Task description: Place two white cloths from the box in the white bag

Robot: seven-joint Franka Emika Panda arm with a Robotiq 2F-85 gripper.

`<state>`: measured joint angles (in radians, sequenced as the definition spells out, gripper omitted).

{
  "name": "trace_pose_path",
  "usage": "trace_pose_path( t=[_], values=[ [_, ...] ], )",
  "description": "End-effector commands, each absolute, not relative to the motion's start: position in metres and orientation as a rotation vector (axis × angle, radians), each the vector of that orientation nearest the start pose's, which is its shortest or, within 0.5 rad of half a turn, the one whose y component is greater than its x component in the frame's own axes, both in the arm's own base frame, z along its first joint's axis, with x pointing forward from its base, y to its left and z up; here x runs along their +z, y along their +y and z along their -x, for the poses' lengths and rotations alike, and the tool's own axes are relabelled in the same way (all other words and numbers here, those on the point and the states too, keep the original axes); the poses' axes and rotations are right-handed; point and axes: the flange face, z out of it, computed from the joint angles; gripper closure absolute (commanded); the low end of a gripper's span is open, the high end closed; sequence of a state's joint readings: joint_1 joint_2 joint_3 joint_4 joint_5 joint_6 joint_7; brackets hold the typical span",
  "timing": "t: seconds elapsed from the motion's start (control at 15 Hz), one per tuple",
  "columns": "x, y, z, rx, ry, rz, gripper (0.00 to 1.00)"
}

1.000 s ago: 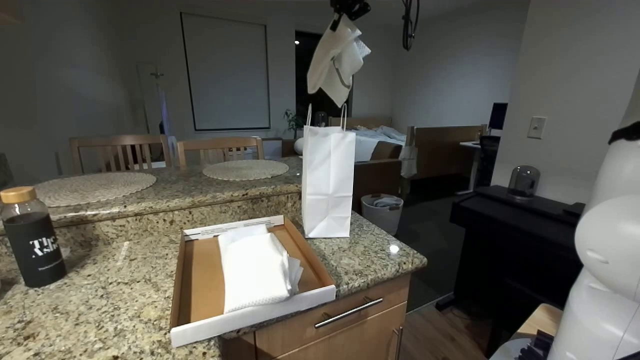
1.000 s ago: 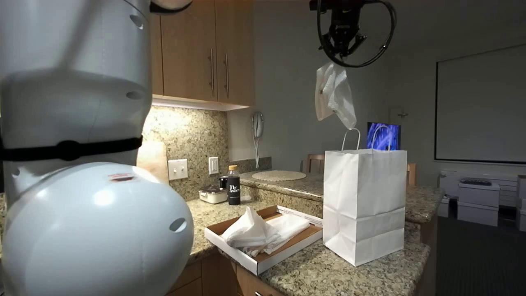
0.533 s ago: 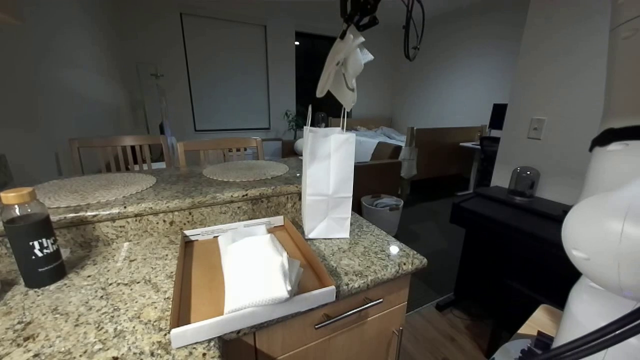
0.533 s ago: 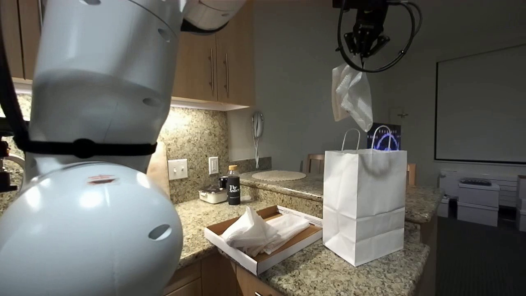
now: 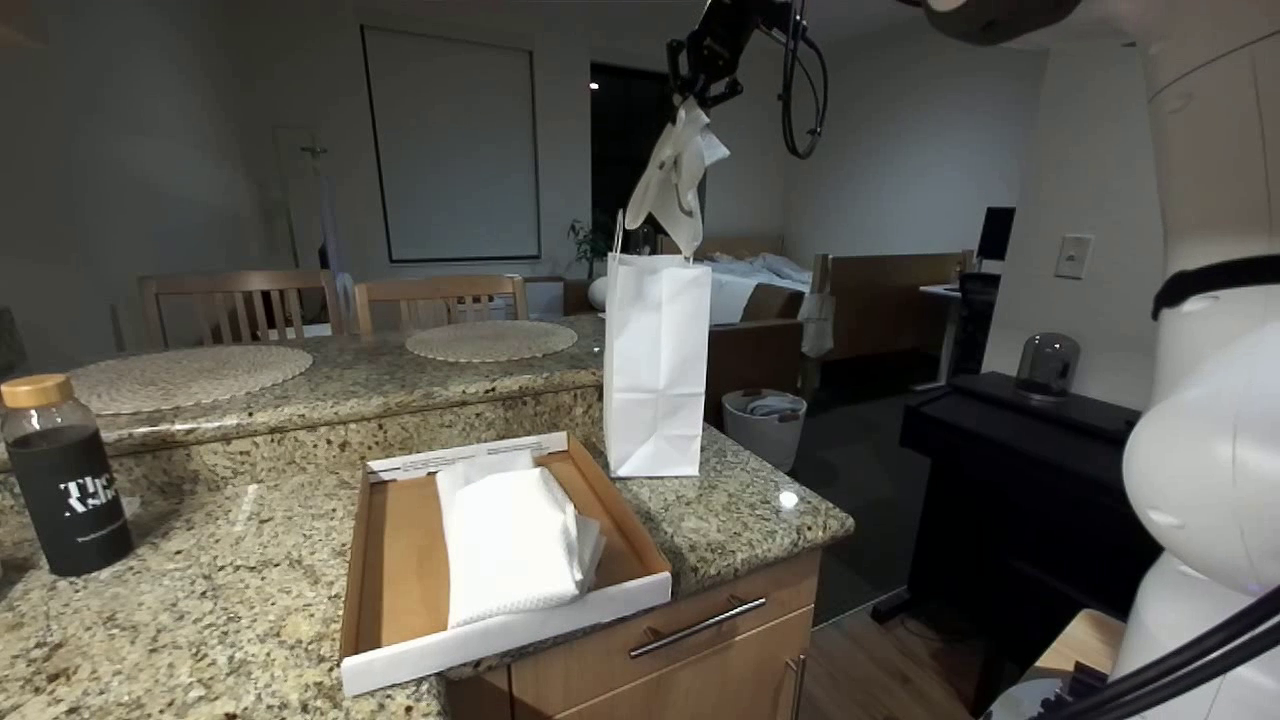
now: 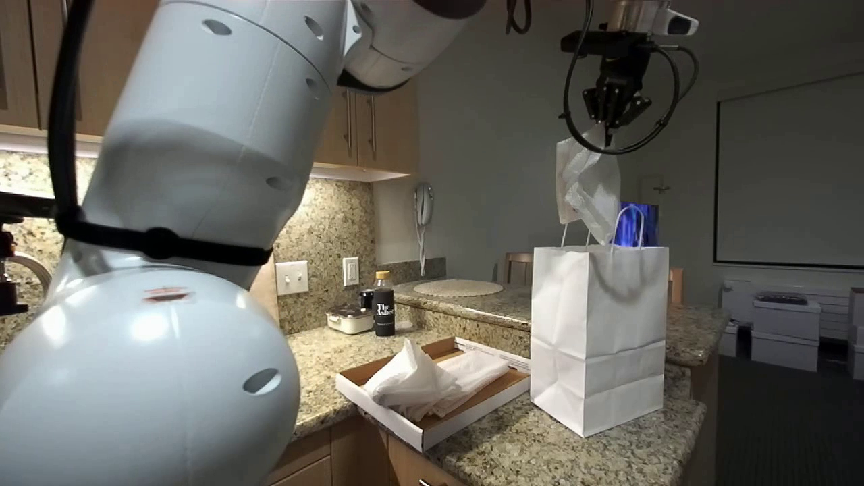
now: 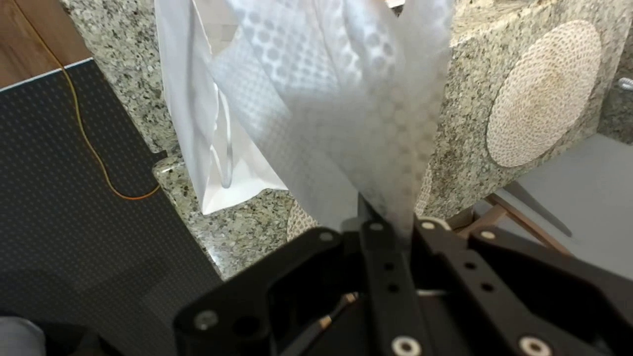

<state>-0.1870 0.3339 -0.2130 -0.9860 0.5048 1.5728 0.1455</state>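
Observation:
My gripper (image 5: pixel 690 104) is shut on a white cloth (image 5: pixel 668 185) and hangs above the white bag (image 5: pixel 657 370). The gripper (image 6: pixel 607 137) and hanging cloth (image 6: pixel 587 182) also show in an exterior view, where the cloth's lower tip is level with the bag's rim, among the handles. The paper bag (image 6: pixel 611 324) stands upright. In the wrist view the gripper (image 7: pixel 388 220) pinches the cloth (image 7: pixel 341 118), which covers part of the bag's (image 7: pixel 185 89) opening. More white cloth (image 5: pixel 510 545) lies folded in the shallow box (image 5: pixel 405 550). The bag's inside is mostly hidden.
The bag's two upright handles (image 6: pixel 628 216) flank the cloth. A dark bottle (image 5: pixel 72 490) stands on the granite counter (image 5: pixel 230 600). A raised ledge with woven placemats (image 5: pixel 490 340) runs behind the box. The counter's edge (image 5: pixel 840 520) lies close to the bag.
My gripper and the held cloth have come down toward the bag, so the cloth's tip is now at rim height. The bag, the box and the cloth in it have not moved.

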Motion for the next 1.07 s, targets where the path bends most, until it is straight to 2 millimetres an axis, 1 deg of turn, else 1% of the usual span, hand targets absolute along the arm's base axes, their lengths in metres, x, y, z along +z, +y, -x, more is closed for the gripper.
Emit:
trace_pose_path(
  t=[0.0,0.33,0.67,1.0],
  values=[
    [0.709,-0.185,-0.624,-0.376,0.735,2.614,0.94],
    [0.702,-0.182,-0.636,-0.394,0.809,2.626,0.94],
    [0.687,-0.183,-0.648,-0.373,0.917,2.649,0.94],
    [0.681,-0.185,-0.653,-0.365,0.989,2.682,0.94]
  ],
)
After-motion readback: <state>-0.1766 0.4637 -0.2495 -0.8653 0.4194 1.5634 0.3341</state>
